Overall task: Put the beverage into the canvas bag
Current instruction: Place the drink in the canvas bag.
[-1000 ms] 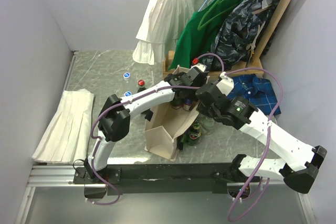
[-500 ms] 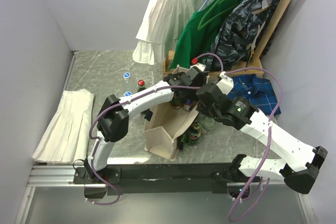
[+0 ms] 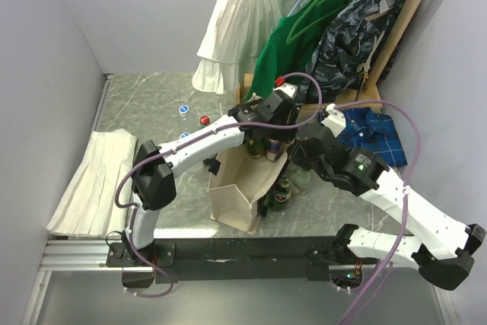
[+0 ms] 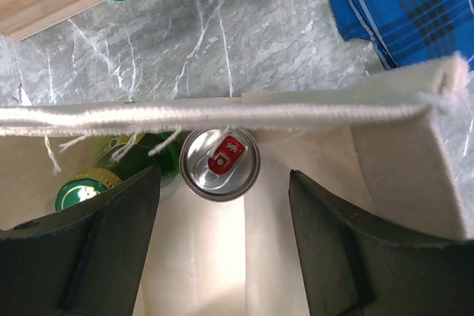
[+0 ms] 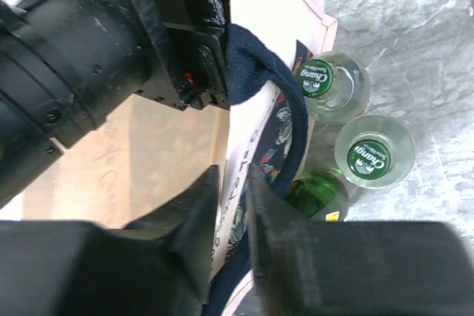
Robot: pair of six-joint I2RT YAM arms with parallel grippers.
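Note:
The cream canvas bag (image 3: 232, 202) stands open mid-table, and its rim (image 4: 222, 116) crosses the left wrist view. Inside it a beverage can (image 4: 221, 163) with a red tab stands upright beside a green bottle (image 4: 83, 191). My left gripper (image 4: 222, 216) hangs open above the bag's mouth (image 3: 268, 123) with nothing between its fingers. My right gripper (image 5: 233, 177) is at the bag's right wall (image 3: 299, 154). Its jaws stand narrowly apart, astride the printed wall next to the navy strap (image 5: 259, 83).
Just outside the bag's right side stand two Chang-capped clear bottles (image 5: 320, 79) (image 5: 368, 155) and a green bottle (image 5: 315, 196). Capped bottles (image 3: 183, 109) stand at the back left. A white folded cloth (image 3: 91, 180) lies left, a blue plaid shirt (image 3: 373, 131) right, and hung clothes (image 3: 319, 28) behind.
The right gripper's jaws have parted from shut, and that arm has risen a little. The left gripper has moved slightly up and back over the bag.

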